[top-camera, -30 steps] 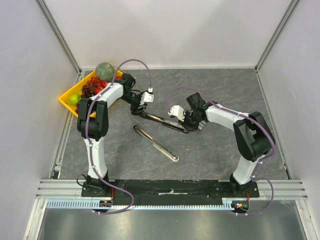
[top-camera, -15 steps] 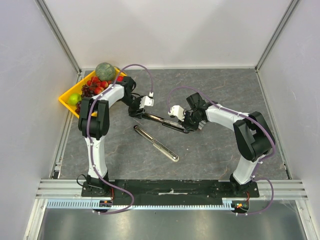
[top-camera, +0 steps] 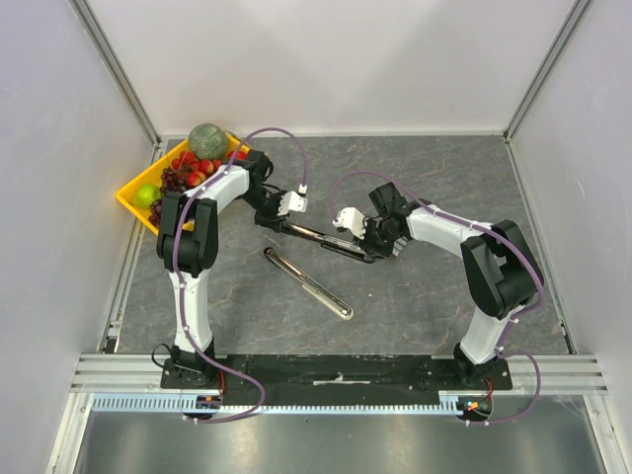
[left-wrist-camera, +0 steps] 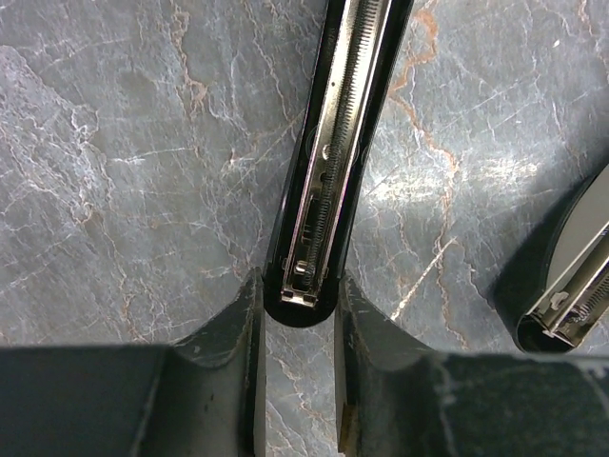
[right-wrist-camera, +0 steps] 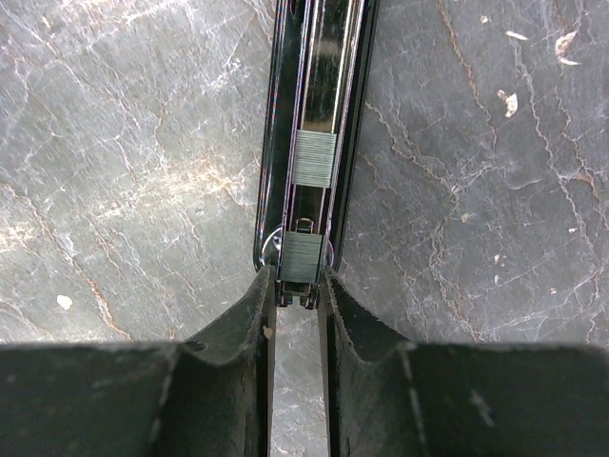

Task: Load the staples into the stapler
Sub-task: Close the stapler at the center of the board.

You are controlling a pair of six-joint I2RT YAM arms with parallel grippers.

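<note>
- The stapler (top-camera: pixel 318 238) lies opened about mid-bench, a little toward the far edge, with its channel facing up. A second opened stapler lies just beside it on the near side.
- My left gripper (left-wrist-camera: pixel 298 290) is narrow, fingers pressed against both sides of the stapler's rounded black end. The hold is on the very tip only.
- Risk: the curved tip squirts out of that pinch and the body swings. The channel would then sit out of line with my other side.
- My right gripper (right-wrist-camera: pixel 297 278) is nearly closed. It pinches the end of the channel, with a short strip (right-wrist-camera: pixel 302 257) of ribbed grey metal inside (I take it for staples; a pusher block would look much alike).
- The staples (right-wrist-camera: pixel 314 157) in the channel are two short ribbed pieces. One sits further along, apart from the piece at the end I hold, and is loose as far as I can judge.
- Risk: the short strip tilts in the channel, catches a wall, and jams or breaks into bits. Cause: a small grip and a narrow channel.
- Risk: pushing along the channel loads the left hold lengthwise. If it yields, the body slides toward the far left corner and the loose piece may jump out.
- Risk: a skid toward the near edge knocks the second stapler (it lies close).
</note>
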